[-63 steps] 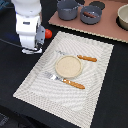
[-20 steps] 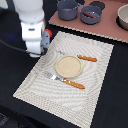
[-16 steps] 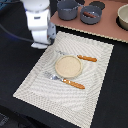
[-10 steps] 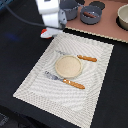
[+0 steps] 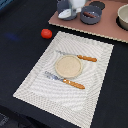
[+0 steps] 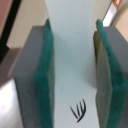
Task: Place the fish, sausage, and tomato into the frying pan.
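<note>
My gripper [image 5: 73, 8] is at the back, over the grey pot [image 5: 64, 7], just to the exterior view's left of the frying pan [image 5: 91, 19]. It is shut on the white fish [image 5: 65, 14]. In the wrist view the flat fish [image 6: 70, 55] is clamped between the green pads [image 6: 42, 75]. A reddish-brown streak that looks like the sausage [image 5: 88, 14] lies inside the pan. The red tomato [image 5: 46, 33] sits on the dark table, off the placemat's far corner at the exterior view's left.
A striped placemat [image 5: 60, 102] holds a beige plate [image 5: 68, 66], an orange-handled knife [image 5: 80, 57] and a fork [image 5: 66, 81]. A pinkish board [image 5: 107, 27] at the back carries the pot, the pan and a beige bowl [image 5: 123, 17].
The arm has moved from beside the placemat's left edge to the back, above the pot and pan, with the fish in its grip. The tomato is now uncovered.
</note>
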Motion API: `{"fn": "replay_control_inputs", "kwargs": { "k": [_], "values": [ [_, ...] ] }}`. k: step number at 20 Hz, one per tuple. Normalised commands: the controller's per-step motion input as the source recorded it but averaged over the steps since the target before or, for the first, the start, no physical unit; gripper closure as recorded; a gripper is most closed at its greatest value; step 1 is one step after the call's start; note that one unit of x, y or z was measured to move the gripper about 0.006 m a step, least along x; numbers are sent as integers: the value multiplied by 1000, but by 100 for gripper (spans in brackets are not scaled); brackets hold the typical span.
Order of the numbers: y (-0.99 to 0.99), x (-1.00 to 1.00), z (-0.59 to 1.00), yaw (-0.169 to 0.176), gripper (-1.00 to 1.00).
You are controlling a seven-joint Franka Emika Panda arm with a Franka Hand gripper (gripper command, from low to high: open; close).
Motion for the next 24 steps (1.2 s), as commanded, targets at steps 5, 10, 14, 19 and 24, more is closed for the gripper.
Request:
{"fn": "replay_control_inputs", "kwargs": {
  "k": [5, 10, 14, 19, 24],
  "values": [
    [906, 736, 687, 0, 100],
    [934, 663, 158, 0, 100],
    [941, 645, 0, 0, 100],
    [939, 634, -20, 0, 100],
    [767, 623, -93, -7, 100]
  ]
}}
